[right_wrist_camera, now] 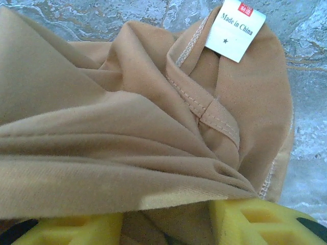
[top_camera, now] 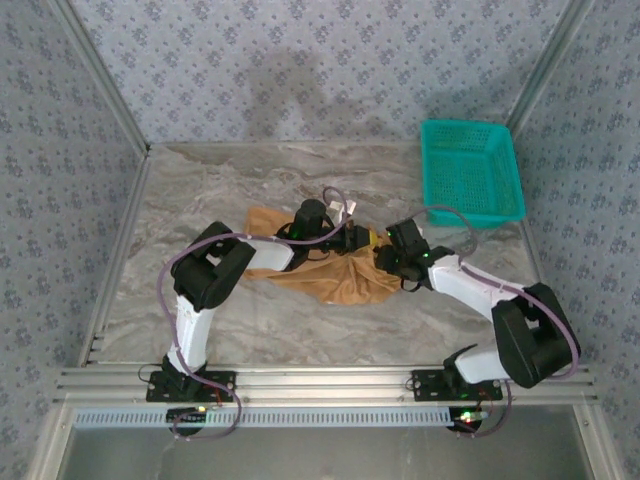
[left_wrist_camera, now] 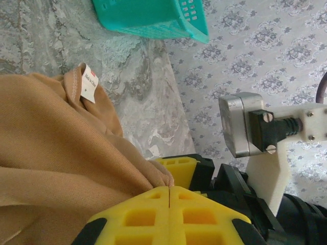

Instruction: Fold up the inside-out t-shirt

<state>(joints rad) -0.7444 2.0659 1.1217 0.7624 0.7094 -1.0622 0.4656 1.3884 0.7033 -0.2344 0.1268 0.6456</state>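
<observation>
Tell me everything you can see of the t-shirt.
The t-shirt is plain caramel-brown soft cloth, inside out with exposed seam stitching and a white "Made in China" label at the collar. It lies crumpled on the marble table, not yet folded. The left gripper is shut on a pinch of fabric; the right gripper, jaws apart, has cloth bunched between its fingers.

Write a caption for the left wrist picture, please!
Shut left gripper pinches the tan t-shirt, white label showing, teal basket beyond.
</observation>
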